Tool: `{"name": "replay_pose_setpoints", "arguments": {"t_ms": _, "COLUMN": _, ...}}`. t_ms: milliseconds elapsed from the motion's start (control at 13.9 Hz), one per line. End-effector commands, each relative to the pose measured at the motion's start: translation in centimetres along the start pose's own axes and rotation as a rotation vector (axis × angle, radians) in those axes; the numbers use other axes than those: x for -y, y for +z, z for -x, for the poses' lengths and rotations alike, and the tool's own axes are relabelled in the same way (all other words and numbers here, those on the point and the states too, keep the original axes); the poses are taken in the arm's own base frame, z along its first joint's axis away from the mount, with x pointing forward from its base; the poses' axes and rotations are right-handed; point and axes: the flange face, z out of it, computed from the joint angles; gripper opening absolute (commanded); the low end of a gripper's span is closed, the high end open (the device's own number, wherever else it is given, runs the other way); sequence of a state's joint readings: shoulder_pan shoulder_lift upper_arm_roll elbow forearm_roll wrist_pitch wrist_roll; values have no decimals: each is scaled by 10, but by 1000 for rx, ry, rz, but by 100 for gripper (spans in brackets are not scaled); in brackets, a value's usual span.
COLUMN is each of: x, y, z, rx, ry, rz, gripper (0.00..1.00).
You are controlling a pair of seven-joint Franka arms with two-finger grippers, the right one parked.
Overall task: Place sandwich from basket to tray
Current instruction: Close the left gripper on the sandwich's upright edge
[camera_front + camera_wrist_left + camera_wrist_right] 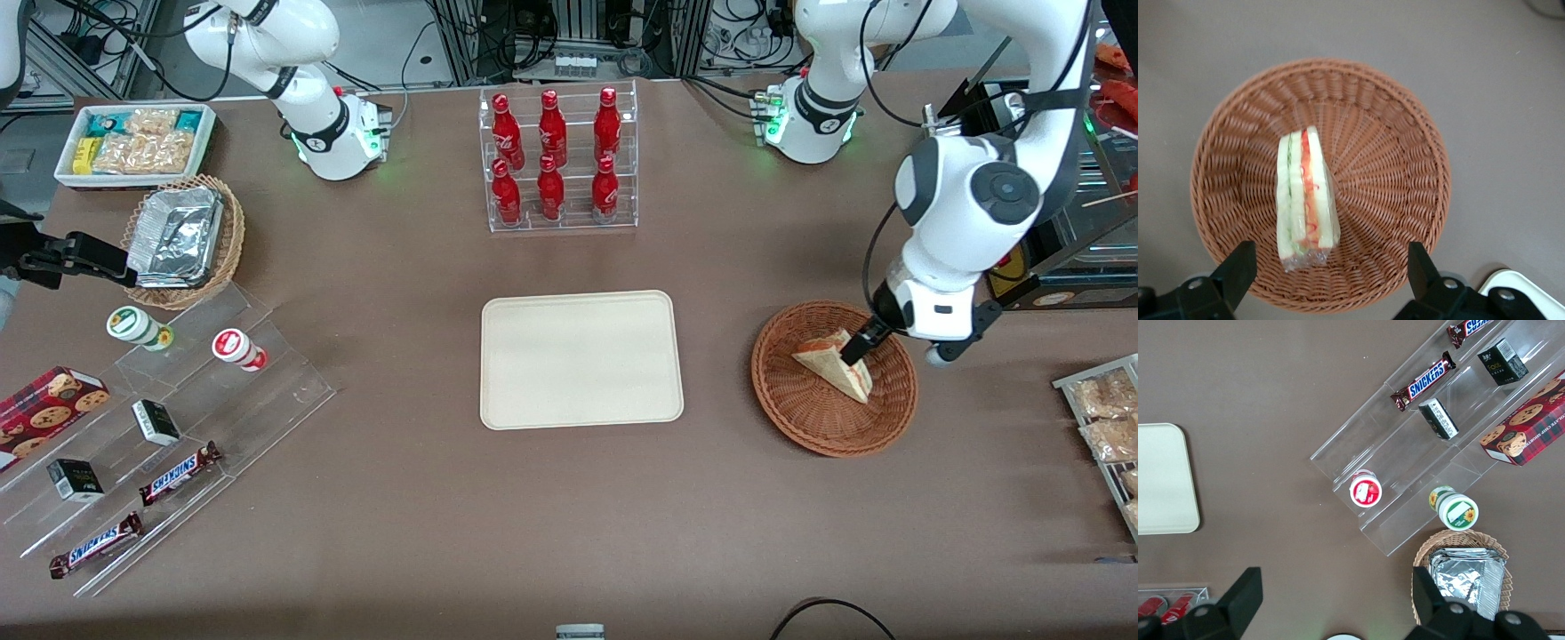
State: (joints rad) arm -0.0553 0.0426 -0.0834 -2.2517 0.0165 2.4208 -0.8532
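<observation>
- Hanging high over the basket (834, 379), the gripper (855, 348) sits above the part of the bowl farther from the front camera, its dark tip at the upper corner of the sandwich (837, 362) in the front view.
- In the left wrist view the gripper (1331, 267) is spread wide: one finger (1238, 268) stands over the basket's rim and the other finger (1421, 267) over the woven floor, and neither one touches the sandwich.
- The sandwich (1305, 199) stands on edge in clear wrap between the two fingers, much closer to one of them, with its red, orange and green filling stripes facing up toward the gripper.
- It rests inside the basket (1391, 180), on the woven floor and off centre.
- The tray (581, 359) lies flat on the brown table (569, 498), well apart from the gripper and toward the parked arm's end, with bare table between its rim and the basket.
- A clear rack of red bottles (556, 160) stands farther from the front camera than the gripper, likewise toward the parked arm's end, above the tray in the front view.
- Snack packets (1102, 418) lie at the working arm's end of the table, near the gripper and slightly closer to the front camera.
</observation>
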Motion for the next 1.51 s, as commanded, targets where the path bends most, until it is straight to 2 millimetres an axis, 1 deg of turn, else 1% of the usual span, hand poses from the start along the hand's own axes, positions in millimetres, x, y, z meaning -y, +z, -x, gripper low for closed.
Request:
{"name": "replay_pose_setpoints", "arguments": {"t_ms": 0, "x": 7, "y": 16, "z": 9, "rx": -12, "ry": -59, "rz": 9, "gripper": 100}}
{"name": "replay_pose_setpoints", "arguments": {"t_ms": 144, "x": 16, "y": 34, "z": 16, "rx": -8, "ry": -63, "rz": 8, "gripper": 100}}
{"name": "replay_pose_setpoints", "arguments": {"t_ms": 288, "x": 22, "y": 48, "z": 19, "rx": -17, "ry": -67, "rz": 21, "gripper": 100}}
{"name": "replay_pose_setpoints", "arguments": {"t_ms": 577, "x": 25, "y": 88, "z": 20, "rx": -9, "ry": -71, "rz": 24, "gripper": 100}}
{"name": "replay_pose_setpoints", "arguments": {"t_ms": 721, "x": 26, "y": 100, "z": 19, "rx": -8, "ry": -76, "rz": 27, "gripper": 100}}
{"name": "replay_pose_setpoints", "arguments": {"t_ms": 793, "x": 27, "y": 104, "z": 19, "rx": -4, "ry": -77, "rz": 22, "gripper": 97}}
{"name": "replay_pose_setpoints", "arguments": {"t_ms": 865, "x": 27, "y": 105, "z": 19, "rx": -3, "ry": -77, "rz": 21, "gripper": 84}}
{"name": "replay_pose_setpoints", "arguments": {"t_ms": 937, "x": 27, "y": 105, "z": 19, "rx": -3, "ry": -77, "rz": 21, "gripper": 49}}
{"name": "replay_pose_setpoints", "arguments": {"t_ms": 1009, "x": 28, "y": 105, "z": 19, "rx": -2, "ry": -71, "rz": 20, "gripper": 19}}
{"name": "replay_pose_setpoints", "arguments": {"t_ms": 1081, "x": 28, "y": 106, "z": 19, "rx": -1, "ry": -65, "rz": 18, "gripper": 0}}
{"name": "replay_pose_setpoints", "arguments": {"t_ms": 1225, "x": 26, "y": 98, "z": 16, "rx": -7, "ry": -62, "rz": 22, "gripper": 0}}
{"name": "replay_pose_setpoints", "arguments": {"t_ms": 1369, "x": 23, "y": 73, "z": 14, "rx": 3, "ry": -59, "rz": 2, "gripper": 0}}
{"name": "replay_pose_setpoints", "arguments": {"t_ms": 1441, "x": 17, "y": 48, "z": 12, "rx": 1, "ry": -35, "rz": -20, "gripper": 0}}
